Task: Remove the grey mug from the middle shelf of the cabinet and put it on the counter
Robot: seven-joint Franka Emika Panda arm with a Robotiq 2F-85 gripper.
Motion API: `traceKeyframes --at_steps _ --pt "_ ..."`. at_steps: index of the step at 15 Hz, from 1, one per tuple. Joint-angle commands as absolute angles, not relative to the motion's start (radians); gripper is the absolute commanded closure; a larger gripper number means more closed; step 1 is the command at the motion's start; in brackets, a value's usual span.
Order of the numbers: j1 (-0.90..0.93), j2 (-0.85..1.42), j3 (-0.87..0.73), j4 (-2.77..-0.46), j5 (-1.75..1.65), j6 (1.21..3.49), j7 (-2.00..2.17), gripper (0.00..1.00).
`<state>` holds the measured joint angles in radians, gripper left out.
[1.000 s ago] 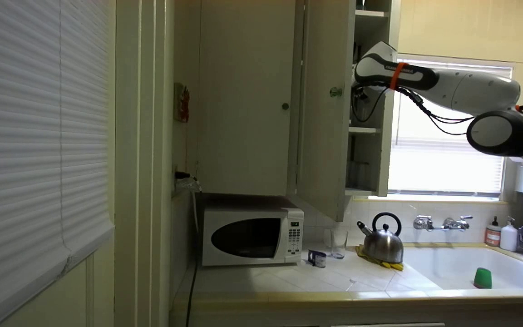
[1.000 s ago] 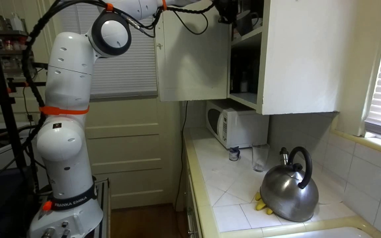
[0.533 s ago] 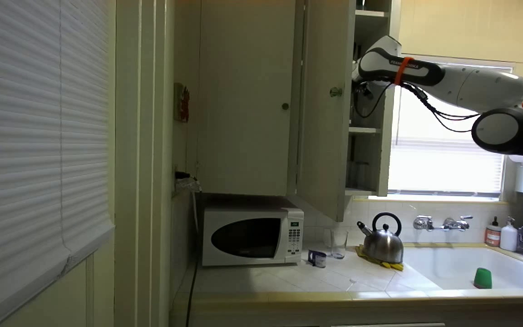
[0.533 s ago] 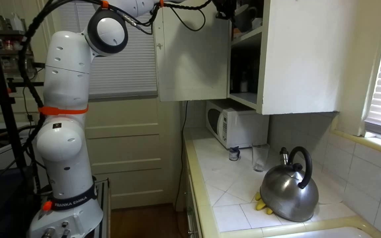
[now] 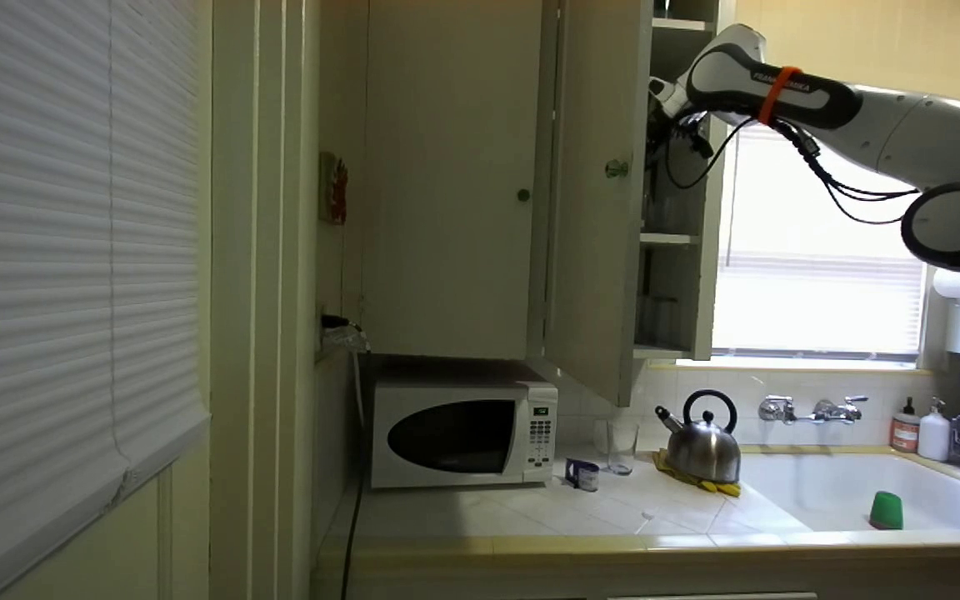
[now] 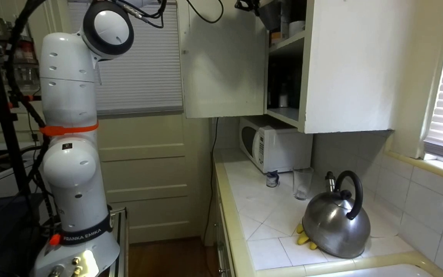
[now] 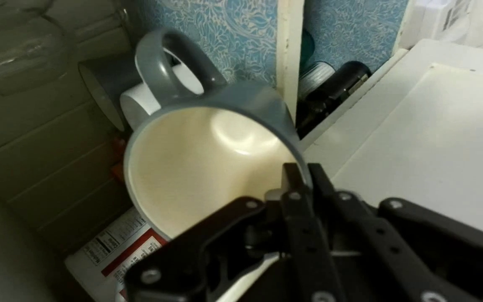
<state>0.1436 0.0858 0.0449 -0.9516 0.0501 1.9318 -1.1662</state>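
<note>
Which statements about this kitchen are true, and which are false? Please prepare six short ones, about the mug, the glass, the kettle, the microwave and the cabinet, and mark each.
1. The hand pinches the mug by its rim. True.
2. The mug stands on the counter. False: it is in the hand, up at the cabinet.
3. A glass stands between the microwave and the kettle. True.
4. Something yellow shows under the kettle. True.
5. The microwave is open. False: it is shut.
6. The cabinet is completely shut. False: one door stands open.
</note>
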Motion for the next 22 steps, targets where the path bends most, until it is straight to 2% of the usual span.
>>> traceKeyframes --at_steps 1,6,11,22 --pt "0.171 -0.029 0.053 -1.011 -0.043 1.812 -1.016 0.98" --pt "0.191 -0.151 0.102 -1.129 -0.130 1.700 -0.695 0.98" --pt "0.165 -0.280 0.113 -1.393 -0.204 1.717 -0.476 0.98" --pt "0.120 -0.318 0.003 -2.004 -0.058 2.106 -0.416 0.98"
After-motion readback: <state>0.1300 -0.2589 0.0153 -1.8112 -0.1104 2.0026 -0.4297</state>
